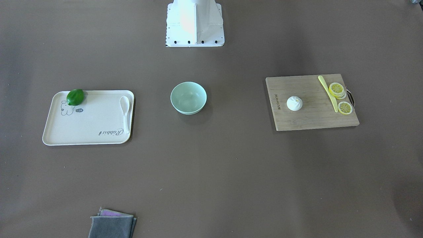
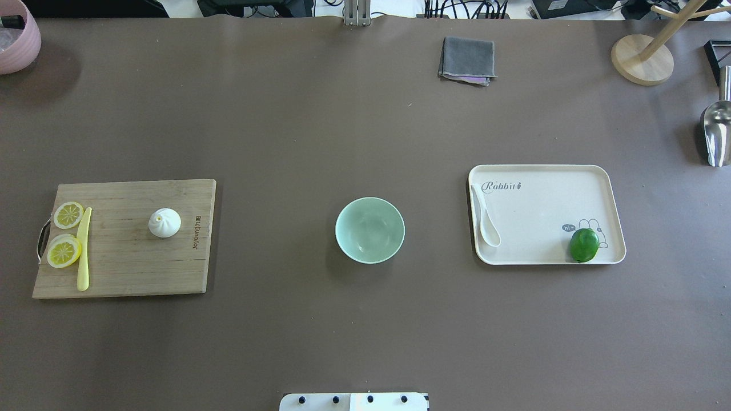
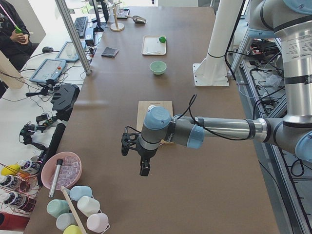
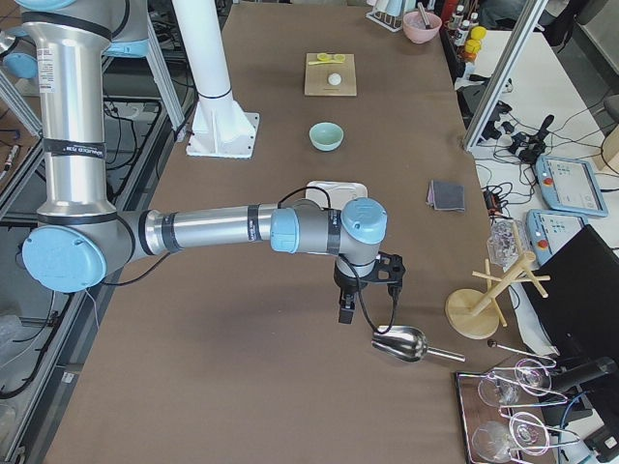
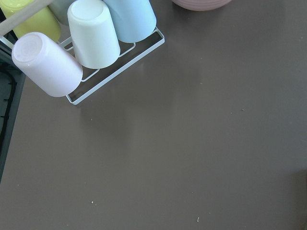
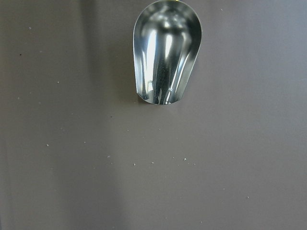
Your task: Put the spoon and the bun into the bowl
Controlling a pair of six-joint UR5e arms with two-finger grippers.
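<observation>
The pale mint-green bowl (image 2: 370, 229) stands empty at the table's middle. The white bun (image 2: 164, 222) sits on a wooden cutting board (image 2: 125, 268) to its left in the overhead view. The white spoon (image 2: 485, 220) lies along the left edge of a cream tray (image 2: 542, 211) on the right. My left gripper (image 3: 136, 158) shows only in the exterior left view, above bare table, nearer the camera than the board. My right gripper (image 4: 363, 290) shows only in the exterior right view, nearer the camera than the tray, near a metal scoop (image 4: 401, 344). I cannot tell whether either is open or shut.
A green lime (image 2: 583, 245) sits on the tray. Lemon slices (image 2: 64, 250) and a yellow knife (image 2: 84, 248) lie on the board. A grey cloth (image 2: 467, 59), a wooden stand (image 2: 642, 59), a pink bowl (image 2: 16, 43) and a cup rack (image 5: 86, 43) edge the table.
</observation>
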